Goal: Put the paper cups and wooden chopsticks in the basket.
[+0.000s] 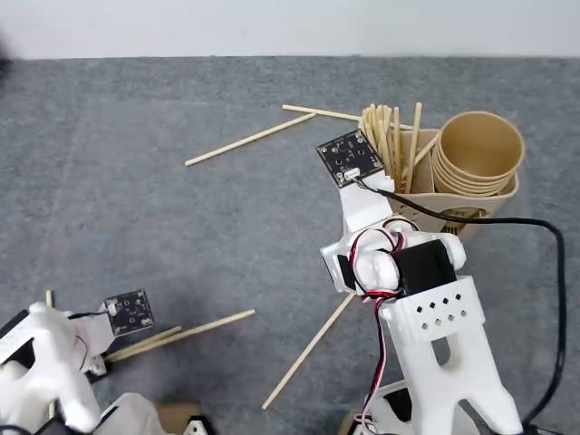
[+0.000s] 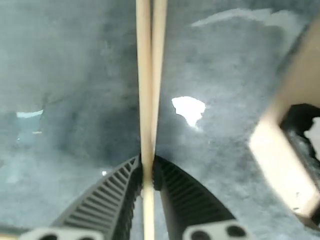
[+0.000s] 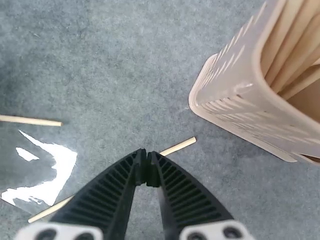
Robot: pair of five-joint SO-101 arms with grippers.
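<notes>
While paper cups (image 1: 478,149) and bundled chopsticks (image 1: 385,136) are stowed in the basket (image 1: 489,207) far right, two chopsticks (image 2: 150,75) are clamped in the left tool (image 2: 146,172); the right tool (image 3: 146,170) is closed on nothing; loose chopsticks (image 1: 249,139) are left on the worktop (image 1: 181,227).

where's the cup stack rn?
High view: the cups are stacked inside the basket at the far right, next to the chopsticks standing in it.

The grey, carpet-like counter (image 1: 181,236) is carrying a basket (image 1: 471,210) at its far right. A long chopstick (image 1: 251,139) is lying aslant at the far centre, with a second chopstick (image 1: 319,112) lying just beyond it, towards the basket. A third chopstick (image 1: 308,351) is lying diagonally near the centre, and a pair of chopsticks (image 1: 195,330) is lying side by side at the near left.
</notes>
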